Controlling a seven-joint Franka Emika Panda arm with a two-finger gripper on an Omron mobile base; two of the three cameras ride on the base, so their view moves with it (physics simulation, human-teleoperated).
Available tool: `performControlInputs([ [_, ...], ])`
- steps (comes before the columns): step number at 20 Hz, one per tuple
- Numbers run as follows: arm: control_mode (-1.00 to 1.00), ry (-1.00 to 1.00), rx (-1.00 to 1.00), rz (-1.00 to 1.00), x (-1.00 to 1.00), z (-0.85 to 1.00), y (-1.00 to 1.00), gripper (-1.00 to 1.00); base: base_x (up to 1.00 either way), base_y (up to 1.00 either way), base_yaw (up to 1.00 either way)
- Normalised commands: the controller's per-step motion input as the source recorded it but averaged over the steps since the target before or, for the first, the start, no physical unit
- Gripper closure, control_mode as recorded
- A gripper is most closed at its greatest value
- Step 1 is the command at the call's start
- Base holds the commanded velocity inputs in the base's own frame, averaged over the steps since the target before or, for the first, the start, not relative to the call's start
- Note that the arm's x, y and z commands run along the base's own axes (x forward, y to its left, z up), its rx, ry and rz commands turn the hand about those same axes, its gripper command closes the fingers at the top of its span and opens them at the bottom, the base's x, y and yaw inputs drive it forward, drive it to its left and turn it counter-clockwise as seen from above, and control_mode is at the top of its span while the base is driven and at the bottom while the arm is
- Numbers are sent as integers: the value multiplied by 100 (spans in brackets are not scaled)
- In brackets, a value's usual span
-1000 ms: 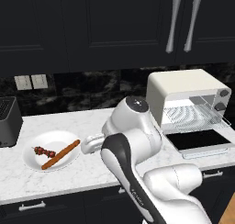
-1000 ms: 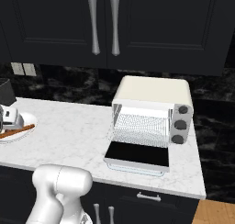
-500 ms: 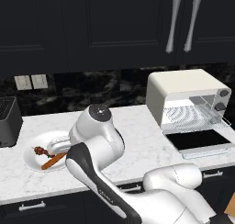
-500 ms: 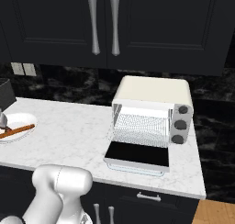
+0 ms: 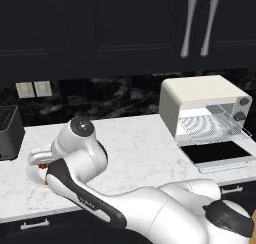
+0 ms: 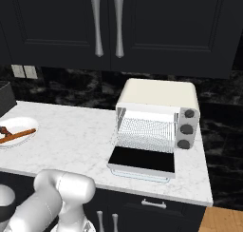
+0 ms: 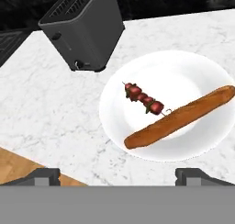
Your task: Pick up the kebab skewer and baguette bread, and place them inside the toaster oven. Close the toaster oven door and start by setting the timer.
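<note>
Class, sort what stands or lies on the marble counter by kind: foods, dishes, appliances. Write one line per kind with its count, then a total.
Foods: 2, the kebab skewer and the baguette bread
Dishes: 1, the white plate
Appliances: 2, the toaster oven and the dark slot toaster
Total: 5

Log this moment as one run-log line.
phase: approach | gripper: open above white plate | kebab skewer, baguette bread: on plate | toaster oven door: open
</note>
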Motion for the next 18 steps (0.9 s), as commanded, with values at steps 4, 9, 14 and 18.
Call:
performControlInputs([
  [4,-100,0,5,-5,41,-36,16,-100,0,0,0],
  [9,-100,2,0,-15,12,-35,0,-100,0,0,0],
  [14,-100,14,2,-19,6,-31,-3,-100,0,0,0],
  [18,-100,35,13,-13,4,-21,-6,-100,0,0,0],
])
